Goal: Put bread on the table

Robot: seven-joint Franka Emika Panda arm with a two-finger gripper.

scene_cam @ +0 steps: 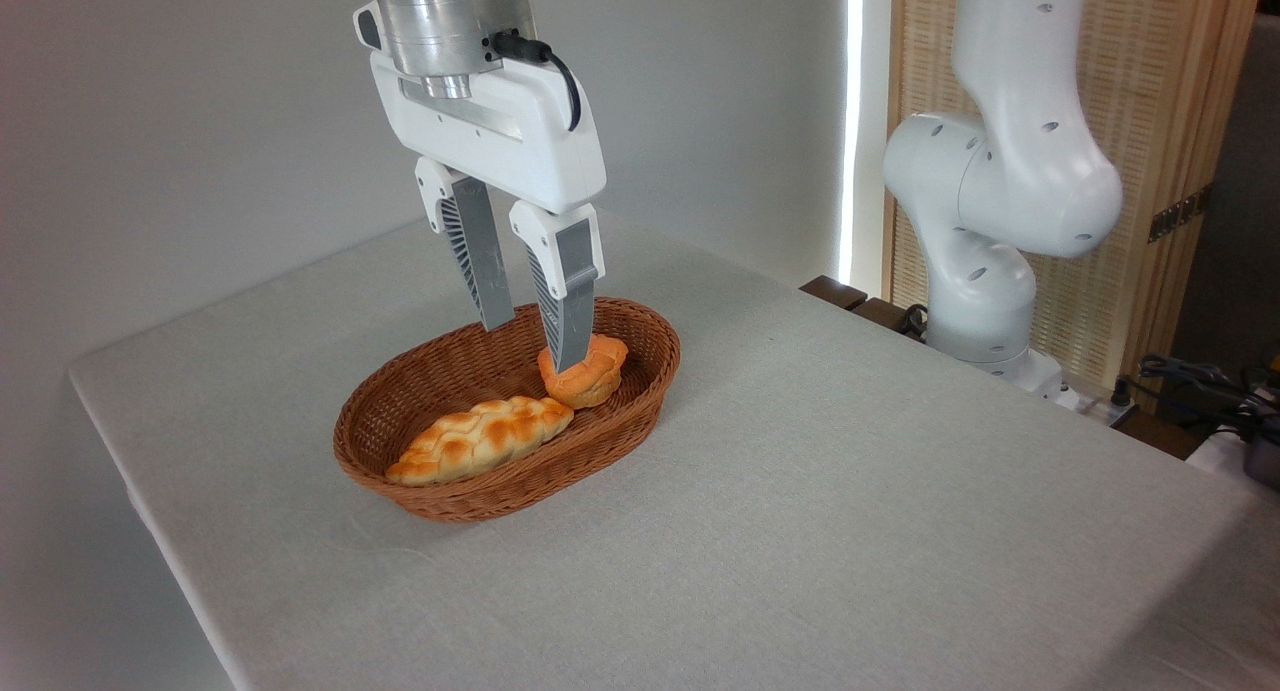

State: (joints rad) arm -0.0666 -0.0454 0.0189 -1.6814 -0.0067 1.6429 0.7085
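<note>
As the bread point(590, 373) looks light, soft and easily crushed, the spread fingers point(568, 326), still holding nothing, should close gently around its rounded sides in the basket point(640, 411).

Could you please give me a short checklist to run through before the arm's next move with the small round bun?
1. Pincer over the small round orange-golden bun: ok; one finger crosses the bun's left side, the other stands apart to its left.
2. Firm grip on the bun: not ok; the fingers are spread wide and hold nothing.
3. Bun out of the brown oval wicker basket: not ok; it lies at the right end inside.
4. Pale braided loaf clear of the fingers: ok; it lies in front of and below them.
5. Bare light grey cloth table to set it on: ok; open surface right of the basket.
</note>
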